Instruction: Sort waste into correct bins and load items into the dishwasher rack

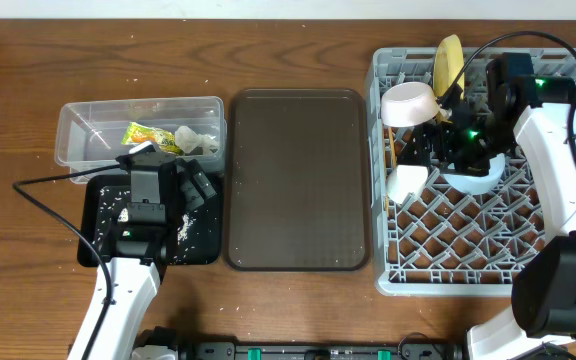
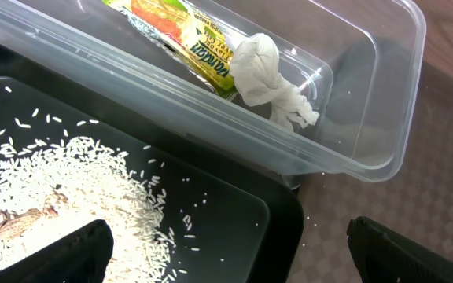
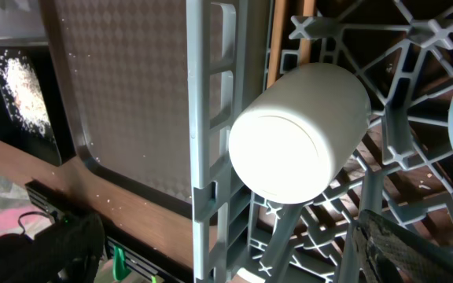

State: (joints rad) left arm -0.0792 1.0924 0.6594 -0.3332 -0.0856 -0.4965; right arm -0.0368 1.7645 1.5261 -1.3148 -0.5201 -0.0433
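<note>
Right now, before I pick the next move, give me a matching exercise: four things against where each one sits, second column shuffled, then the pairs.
1. snack wrapper
2. rice scraps
3. white cup
4. brown serving tray

A. in the grey rack
B. on the table, left of the rack
C. in the clear tub
D. on the black tray

Pairs: 1-C, 2-D, 3-A, 4-B

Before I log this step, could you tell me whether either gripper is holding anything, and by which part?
Nothing is held: the left gripper is open above the black tray, the right gripper open above the rack, clear of the cup.
</note>
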